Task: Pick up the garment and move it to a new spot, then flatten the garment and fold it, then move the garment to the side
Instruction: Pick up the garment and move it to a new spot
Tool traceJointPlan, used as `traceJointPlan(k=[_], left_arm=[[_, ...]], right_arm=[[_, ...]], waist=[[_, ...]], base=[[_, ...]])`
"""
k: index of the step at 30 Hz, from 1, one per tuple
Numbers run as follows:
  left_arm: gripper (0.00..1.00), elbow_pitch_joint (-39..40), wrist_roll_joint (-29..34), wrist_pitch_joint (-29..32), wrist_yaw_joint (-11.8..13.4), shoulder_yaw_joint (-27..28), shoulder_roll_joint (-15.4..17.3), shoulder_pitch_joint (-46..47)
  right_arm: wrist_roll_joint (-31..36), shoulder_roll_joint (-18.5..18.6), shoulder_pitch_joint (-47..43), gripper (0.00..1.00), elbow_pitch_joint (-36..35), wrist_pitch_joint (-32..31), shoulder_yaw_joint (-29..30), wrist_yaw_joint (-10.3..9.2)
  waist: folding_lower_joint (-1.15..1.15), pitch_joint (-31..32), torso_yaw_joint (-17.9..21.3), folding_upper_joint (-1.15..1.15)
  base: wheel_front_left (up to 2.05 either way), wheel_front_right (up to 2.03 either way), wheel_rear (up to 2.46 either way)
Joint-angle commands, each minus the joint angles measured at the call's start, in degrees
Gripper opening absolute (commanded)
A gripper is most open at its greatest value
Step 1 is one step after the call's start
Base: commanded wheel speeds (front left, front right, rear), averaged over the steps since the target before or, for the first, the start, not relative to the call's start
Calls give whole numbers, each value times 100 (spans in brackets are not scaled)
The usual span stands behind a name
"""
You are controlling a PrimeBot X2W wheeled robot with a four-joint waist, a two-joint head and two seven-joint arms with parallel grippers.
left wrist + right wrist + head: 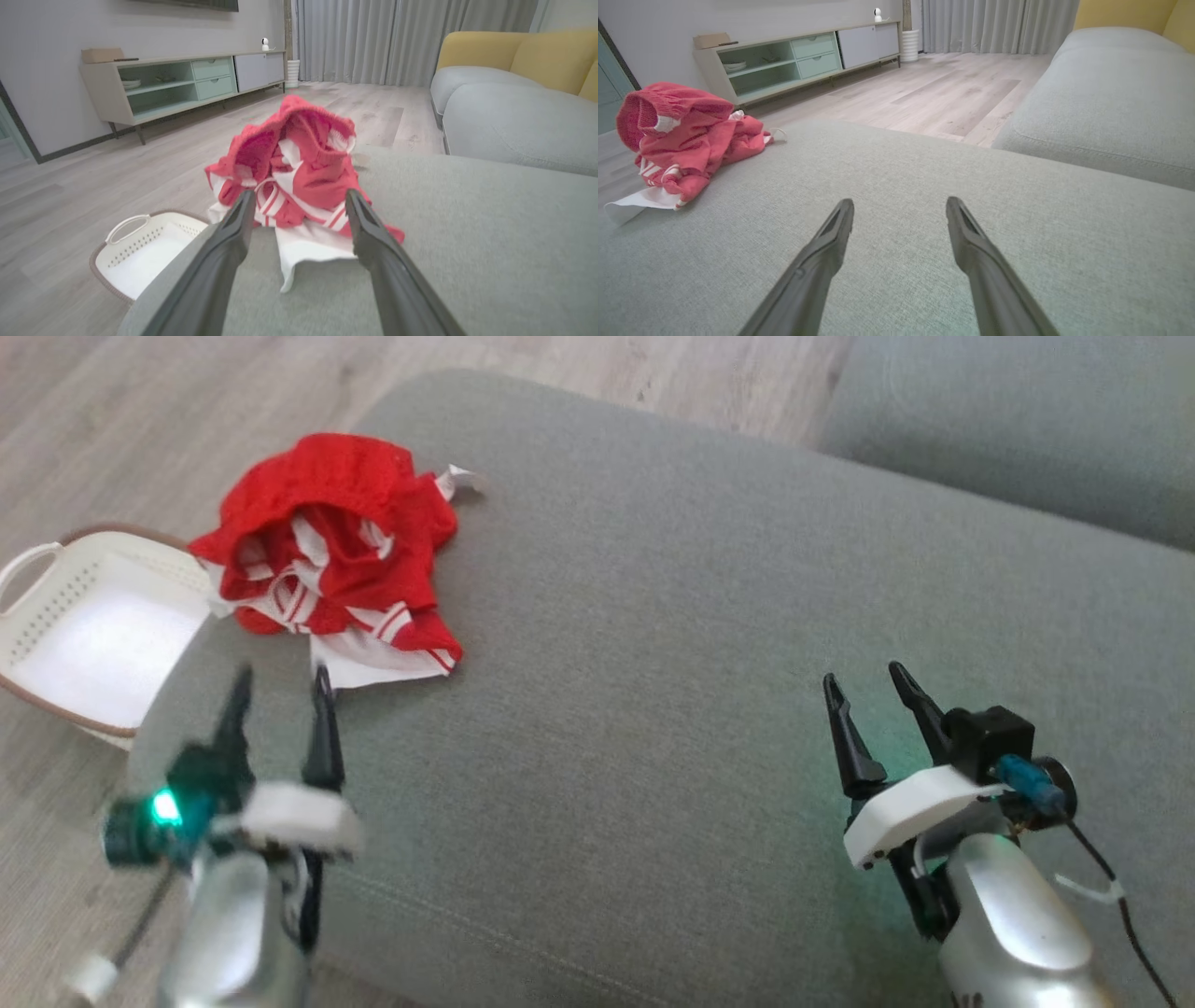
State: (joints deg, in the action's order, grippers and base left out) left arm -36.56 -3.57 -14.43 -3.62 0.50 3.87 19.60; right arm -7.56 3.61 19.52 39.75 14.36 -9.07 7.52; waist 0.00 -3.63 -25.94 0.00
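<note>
- Both grippers sit closest to me. The left gripper (283, 677) is at seven o'clock in the head view and the right gripper (863, 674) at four o'clock. Each has its two dark fingers spread wide with nothing between them.
- Biggest by far is the grey cushion (653, 616), which takes up most of the head view. Both grippers are over it.
- Pale wood floor (112, 429) runs from nine o'clock round to twelve.
- At one o'clock I see a second grey cushion (1008, 420), with no floor showing between it and the first.
- My left wrist view shows a long sideboard (177, 84) at ten o'clock, against the wall.
- On the floor at nine o'clock of the head view is a white basket (56, 616), tucked against the big cushion's left edge.
- The garment (336, 523), red with white stripes, lies crumpled in a heap at ten o'clock on the big cushion, near its left edge. A white flap trails toward six o'clock.
- The left gripper's fingertips reach that flap, but I cannot tell whether they touch it. The right gripper is well apart from the heap.
</note>
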Motion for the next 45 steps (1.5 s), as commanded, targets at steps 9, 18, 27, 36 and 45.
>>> traceJointPlan(k=[9, 18, 27, 36, 45], left_arm=[[100, -411, 89, -57, -126, 252, 791, 1906], [100, -1741, 149, 215, -156, 175, 1346, 3087], [100, -2829, 203, 782, 437, 245, 1721, 3456], [0, -3000, 195, 250, 423, 100, 1649, 3623], [0, -1734, 183, -52, -213, -417, 1063, 3948]], right_arm=[[-7, 359, 625, 100, -129, 63, -371, -3], [-123, 610, 857, 100, -331, 63, -546, -3], [-175, 727, 919, 100, -433, 63, -570, -3], [-187, 612, 816, 100, -395, 63, -500, -3], [-201, 317, 522, 100, -357, 63, -439, -3]], waist=[[0, -908, 736, 0], [0, -1496, 1305, 0], [0, -1750, 1574, 0], [0, -1464, 1562, 0], [0, -701, 1977, 0]], base=[[0, 0, 0], [0, 0, 0], [0, 0, 0], [0, 0, 0], [0, 0, 0]])
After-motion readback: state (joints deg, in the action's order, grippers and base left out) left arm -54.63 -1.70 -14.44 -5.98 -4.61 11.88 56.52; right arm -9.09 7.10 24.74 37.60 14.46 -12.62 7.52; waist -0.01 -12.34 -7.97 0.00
